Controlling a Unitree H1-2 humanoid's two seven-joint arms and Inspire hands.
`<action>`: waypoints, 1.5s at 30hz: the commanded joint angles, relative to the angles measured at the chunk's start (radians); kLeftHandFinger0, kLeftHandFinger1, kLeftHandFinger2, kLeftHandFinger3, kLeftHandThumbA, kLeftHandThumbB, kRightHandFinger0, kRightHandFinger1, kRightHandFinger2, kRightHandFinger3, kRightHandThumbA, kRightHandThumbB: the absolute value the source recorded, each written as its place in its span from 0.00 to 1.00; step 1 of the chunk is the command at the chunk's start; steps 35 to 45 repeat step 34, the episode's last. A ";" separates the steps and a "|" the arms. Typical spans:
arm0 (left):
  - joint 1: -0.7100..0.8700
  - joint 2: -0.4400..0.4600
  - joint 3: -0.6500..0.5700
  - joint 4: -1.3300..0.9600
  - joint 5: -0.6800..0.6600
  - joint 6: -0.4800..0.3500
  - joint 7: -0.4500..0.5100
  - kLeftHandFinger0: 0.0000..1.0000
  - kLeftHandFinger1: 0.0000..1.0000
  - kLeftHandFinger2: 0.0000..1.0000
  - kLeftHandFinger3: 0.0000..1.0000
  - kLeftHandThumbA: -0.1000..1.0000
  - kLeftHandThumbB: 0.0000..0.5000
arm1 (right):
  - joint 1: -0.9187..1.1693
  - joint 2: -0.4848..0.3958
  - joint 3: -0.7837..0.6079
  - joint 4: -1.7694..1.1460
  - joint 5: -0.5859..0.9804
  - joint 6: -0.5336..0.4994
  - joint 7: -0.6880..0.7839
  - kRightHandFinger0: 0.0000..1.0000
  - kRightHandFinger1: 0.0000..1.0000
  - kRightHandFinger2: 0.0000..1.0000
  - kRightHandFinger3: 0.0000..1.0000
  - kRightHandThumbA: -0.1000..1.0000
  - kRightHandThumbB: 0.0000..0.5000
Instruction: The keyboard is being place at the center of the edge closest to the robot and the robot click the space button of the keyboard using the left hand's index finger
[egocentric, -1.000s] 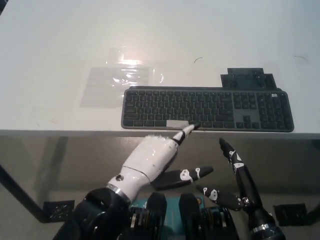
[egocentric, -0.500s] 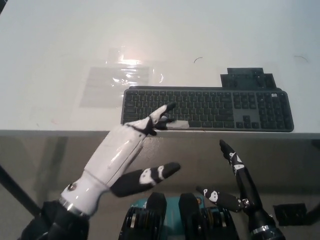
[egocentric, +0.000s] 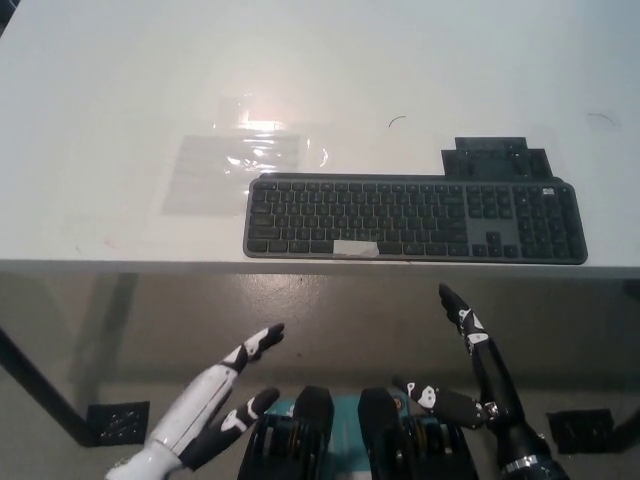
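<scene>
Keyboard (egocentric: 415, 218) lies on the white table (egocentric: 120, 90), close along the near edge and a little right of the middle of that edge. Its long axis runs left to right, parallel to the edge. The bottom row of keys faces the robot and the number pad sits at the right end. The space bar (egocentric: 355, 248) is in that near row, left of the keyboard's middle, and a pale strip covers it so it stands out from the dark keys.

The white left hand (egocentric: 205, 412) hangs low at the near left, below the table edge and well apart from the keyboard. It grasps nothing, and its fingers (egocentric: 258, 343) are spread and angled up toward the edge. The black right hand (egocentric: 478, 372) rests low at the near right, also below the table, loose and empty.

No finger is on a key, so I judge the hand to be away from the pressing step. A press would call for lifting the left hand over the near edge, moving it right and far, and bringing the index fingertip straight down on the pale strip without catching the neighbouring keys.

A clear sheet (egocentric: 240, 160) lies on the table to the far left of the keyboard, and a flat black plate (egocentric: 495, 158) sits just beyond its right half.
</scene>
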 joint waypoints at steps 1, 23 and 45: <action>-0.010 -0.014 0.040 0.126 -0.084 -0.202 0.062 1.00 1.00 1.00 1.00 1.00 0.90 | -0.012 0.015 0.005 -0.026 0.003 -0.052 -0.012 1.00 1.00 1.00 1.00 1.00 0.65; -0.065 -0.047 0.118 0.353 -0.157 -0.227 0.046 1.00 1.00 1.00 1.00 1.00 0.72 | -0.018 0.017 0.006 -0.031 0.002 -0.052 -0.008 1.00 1.00 1.00 1.00 1.00 0.66; -0.070 -0.047 0.120 0.347 -0.133 -0.239 0.054 1.00 1.00 1.00 1.00 1.00 0.76 | -0.023 0.019 0.006 -0.030 0.006 -0.052 -0.013 1.00 1.00 1.00 1.00 1.00 0.66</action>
